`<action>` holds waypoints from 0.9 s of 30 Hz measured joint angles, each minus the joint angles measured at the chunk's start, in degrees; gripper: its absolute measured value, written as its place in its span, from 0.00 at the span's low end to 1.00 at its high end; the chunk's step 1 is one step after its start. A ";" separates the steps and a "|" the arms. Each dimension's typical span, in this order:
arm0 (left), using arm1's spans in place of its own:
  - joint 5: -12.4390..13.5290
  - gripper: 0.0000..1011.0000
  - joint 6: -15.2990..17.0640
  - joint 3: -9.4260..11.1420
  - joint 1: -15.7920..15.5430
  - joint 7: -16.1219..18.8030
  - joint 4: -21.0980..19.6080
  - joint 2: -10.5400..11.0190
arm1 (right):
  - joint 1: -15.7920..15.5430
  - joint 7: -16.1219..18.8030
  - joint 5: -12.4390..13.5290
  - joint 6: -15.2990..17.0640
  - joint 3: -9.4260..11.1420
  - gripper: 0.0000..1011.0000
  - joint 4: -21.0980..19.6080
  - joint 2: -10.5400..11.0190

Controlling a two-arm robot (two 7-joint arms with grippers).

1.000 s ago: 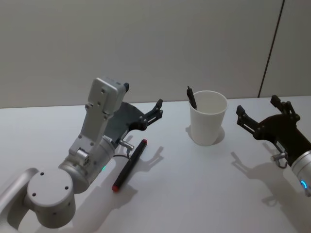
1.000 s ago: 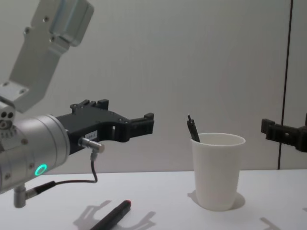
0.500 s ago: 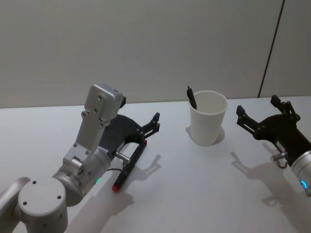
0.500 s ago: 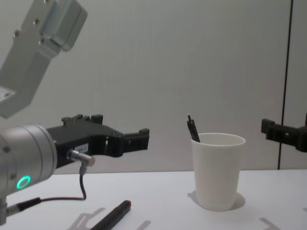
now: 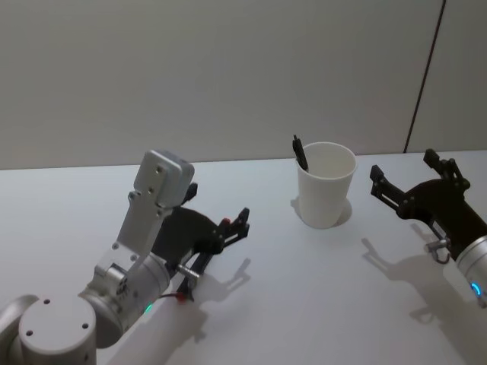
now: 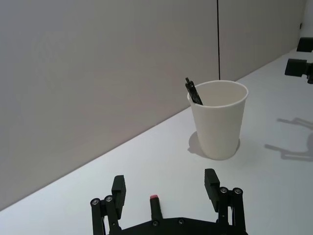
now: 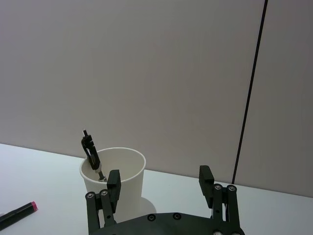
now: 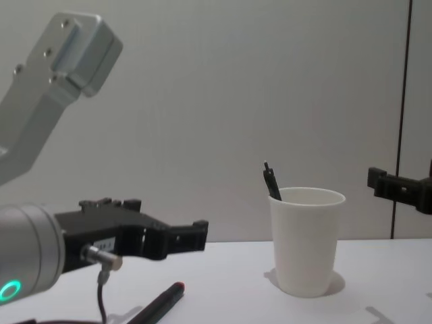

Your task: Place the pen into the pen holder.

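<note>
The left gripper [image 5: 234, 226] hangs low over the near-left part of the smooth white table [image 5: 304, 304]. Its black fingers are spread and hold nothing, one on each side of the pen [image 8: 159, 302], a pose that appears to prepare a pinch across the barrel. The pen lies flat on the table, a slim dark cylinder with a red end cap. On the right, the right gripper [image 5: 403, 167] hovers released and empty, apparently parked. Between the grippers and farther back, the pen holder [image 5: 326, 186], a tapered matte paper cup with a rolled rim, stands upright, mouth upward. A black pen [image 5: 300, 152] leans inside it.
</note>
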 joint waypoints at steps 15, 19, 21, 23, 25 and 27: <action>-3.67 0.99 6.12 -0.34 3.13 1.19 -2.58 1.59 | 0.00 0.00 0.00 0.00 0.00 0.99 0.00 0.00; -4.45 0.99 7.40 -0.42 3.64 1.42 -2.82 1.73 | 0.00 0.00 0.00 0.00 0.00 0.99 0.00 0.00; -4.67 0.99 7.80 -0.46 3.78 1.47 -2.90 1.77 | 0.00 0.00 0.00 0.00 0.00 0.99 0.00 0.00; -5.14 0.99 8.54 -0.53 3.96 1.55 -2.96 1.81 | 0.00 0.00 0.00 0.00 0.00 0.99 0.00 0.00; -5.55 0.99 9.30 -0.65 4.12 1.62 -3.01 1.83 | 0.00 0.00 0.00 0.00 0.00 0.99 0.00 0.00; -5.78 0.99 9.73 -0.72 4.19 1.66 -3.02 1.84 | 0.00 0.00 0.00 0.00 0.00 0.99 0.00 0.00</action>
